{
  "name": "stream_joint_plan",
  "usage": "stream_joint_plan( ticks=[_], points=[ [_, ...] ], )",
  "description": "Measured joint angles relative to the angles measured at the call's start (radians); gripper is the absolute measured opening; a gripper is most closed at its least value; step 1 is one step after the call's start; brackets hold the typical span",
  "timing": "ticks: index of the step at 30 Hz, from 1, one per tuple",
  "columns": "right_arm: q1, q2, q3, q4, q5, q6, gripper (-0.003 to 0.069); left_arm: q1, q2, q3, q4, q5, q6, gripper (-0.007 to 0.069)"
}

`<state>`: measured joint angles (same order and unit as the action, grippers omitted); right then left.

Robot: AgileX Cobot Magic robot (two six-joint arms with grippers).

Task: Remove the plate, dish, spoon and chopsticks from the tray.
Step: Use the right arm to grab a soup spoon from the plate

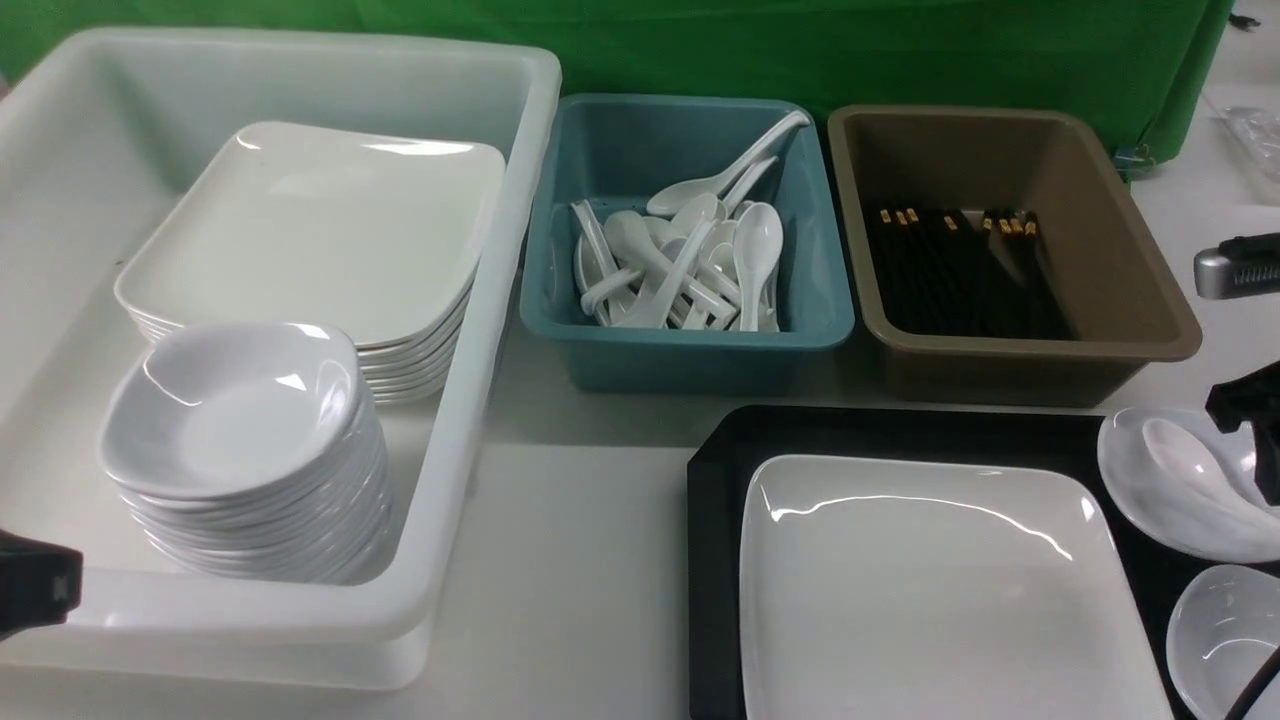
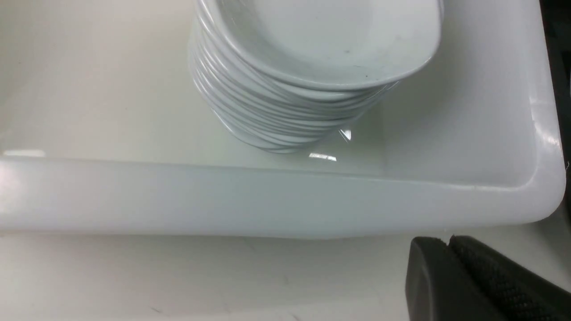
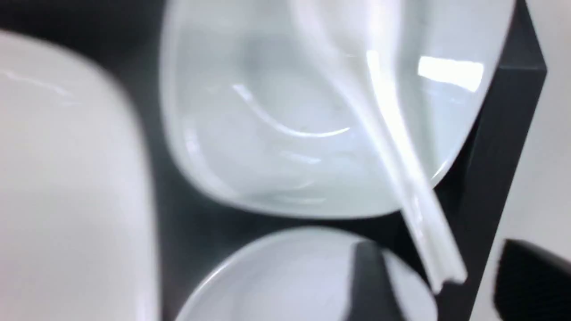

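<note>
The black tray (image 1: 720,500) sits at the front right. It holds the large white plate (image 1: 930,590), a small white dish (image 1: 1125,465) and a second small dish (image 1: 1225,640). The white spoon (image 1: 1190,470) lies in the first dish. My right gripper (image 1: 1255,430) hovers over that dish. In the blurred right wrist view the gripper (image 3: 446,285) is open, and the end of the spoon (image 3: 401,147) handle lies between its fingers (image 3: 370,281), apart from both. My left gripper (image 2: 449,243) is shut and empty, just outside the white tub's front wall. No chopsticks show on the tray.
A white tub (image 1: 470,420) on the left holds a stack of plates (image 1: 320,230) and a stack of small dishes (image 1: 240,410). A teal tub (image 1: 690,340) holds spoons. A brown tub (image 1: 1130,300) holds black chopsticks. A green cloth hangs behind.
</note>
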<state>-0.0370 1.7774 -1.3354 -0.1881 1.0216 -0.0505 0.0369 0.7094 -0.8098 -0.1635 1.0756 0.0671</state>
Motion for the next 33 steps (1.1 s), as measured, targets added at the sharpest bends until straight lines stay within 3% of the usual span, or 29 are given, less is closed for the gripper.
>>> stream_joint_plan(
  ticks=[2,6,17,22,25,33],
  points=[
    [-0.008,0.011,0.004,-0.002,-0.054,-0.020,0.0474,0.000,0.000,0.000,-0.015,-0.001,0.000,0.0017],
    [-0.008,0.042,0.004,0.002,-0.108,-0.045,0.0456,0.000,0.000,0.000,-0.023,-0.004,0.001,0.0017],
    [-0.009,0.148,0.004,0.002,-0.127,-0.071,0.0440,0.000,0.000,0.027,-0.026,-0.005,0.002,0.0017],
    [-0.009,0.166,0.004,0.003,-0.122,-0.073,0.0332,0.000,0.000,0.027,-0.026,-0.010,0.002,0.0017],
    [-0.009,0.175,0.004,0.003,-0.118,-0.074,0.0187,0.000,0.000,0.029,-0.026,-0.019,0.007,0.0017],
    [-0.007,0.140,0.004,0.026,-0.111,-0.040,0.0175,0.000,0.000,0.028,-0.026,-0.024,0.009,0.0017]
  ],
)
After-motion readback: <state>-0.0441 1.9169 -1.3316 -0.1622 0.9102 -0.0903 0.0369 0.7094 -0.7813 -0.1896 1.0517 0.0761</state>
